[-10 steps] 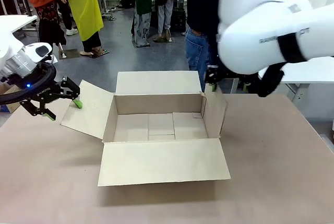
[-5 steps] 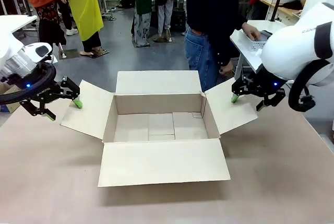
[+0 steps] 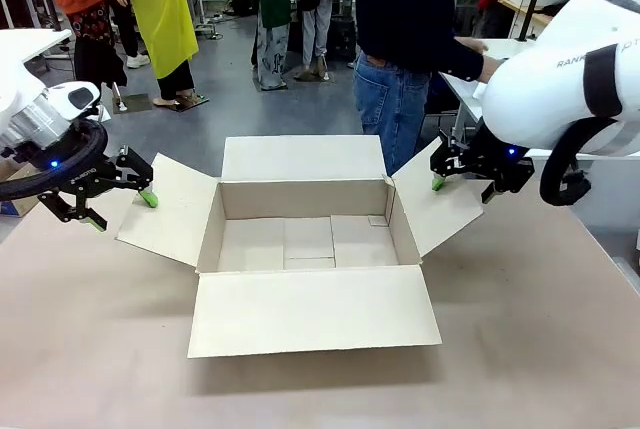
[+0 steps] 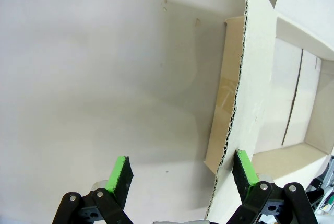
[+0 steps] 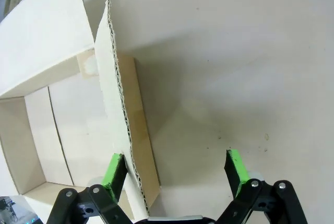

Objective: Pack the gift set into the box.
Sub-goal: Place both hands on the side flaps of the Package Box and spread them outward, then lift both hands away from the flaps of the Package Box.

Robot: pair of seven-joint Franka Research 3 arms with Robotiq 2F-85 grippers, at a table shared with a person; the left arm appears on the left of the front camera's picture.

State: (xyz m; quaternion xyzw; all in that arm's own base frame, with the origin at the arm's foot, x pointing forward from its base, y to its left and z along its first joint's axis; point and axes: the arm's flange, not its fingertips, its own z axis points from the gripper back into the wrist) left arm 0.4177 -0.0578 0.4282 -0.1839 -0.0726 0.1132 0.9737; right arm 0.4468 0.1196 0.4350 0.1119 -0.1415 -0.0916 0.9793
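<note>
The box (image 3: 305, 197) sits open in the middle of the table (image 3: 520, 329), all four flaps splayed out. The left gripper (image 3: 124, 211) straddles the left flap (image 3: 165, 211) edge, fingers spread wide and clamping nothing. The right gripper (image 3: 463, 187) does likewise at the right flap (image 3: 440, 214).

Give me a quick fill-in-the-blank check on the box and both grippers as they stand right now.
1. The box sits on the table with all four top flaps ___.
2. The left gripper straddles the edge of the box's ___ flap.
3. The right gripper has its jaws ___ around the opposite flap's edge.
Missing words: open; left; open.
</note>
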